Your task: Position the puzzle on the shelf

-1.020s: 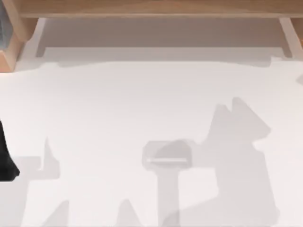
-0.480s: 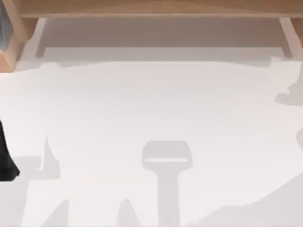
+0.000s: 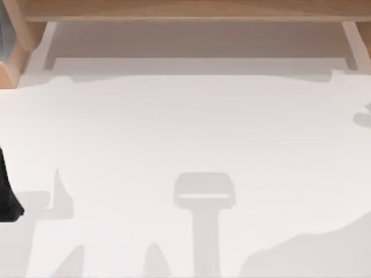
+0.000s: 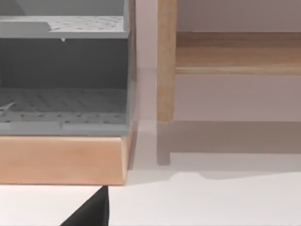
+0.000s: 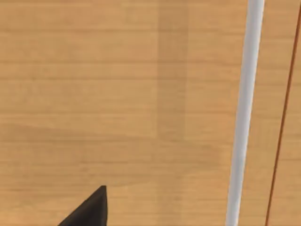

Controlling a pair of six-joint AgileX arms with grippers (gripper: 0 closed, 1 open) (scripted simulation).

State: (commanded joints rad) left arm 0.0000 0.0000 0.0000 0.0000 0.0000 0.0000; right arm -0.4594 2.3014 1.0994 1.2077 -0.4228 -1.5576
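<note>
The puzzle is out of view. The shelf (image 3: 185, 10) is a long light-brown board along the table's far edge, with a wooden post (image 3: 355, 43) at its right end. The left wrist view shows the shelf board (image 4: 235, 54) and its left post (image 4: 165, 61) from the side. A dark part of my left arm (image 3: 8, 197) sits at the table's left edge, and a dark tip of the left gripper (image 4: 91, 212) points toward the shelf's left end. The right gripper's dark tip (image 5: 89, 209) hangs close over light-brown wood grain (image 5: 117, 94).
A grey perforated box (image 4: 63, 75) on a wooden base (image 4: 61, 160) stands at the back left, beside the shelf post. The white table (image 3: 185, 127) carries only shadows. A white strip (image 5: 244, 113) runs across the wood in the right wrist view.
The large arm shadow on the table's middle right has slid off toward the lower right corner. The left arm has not moved.
</note>
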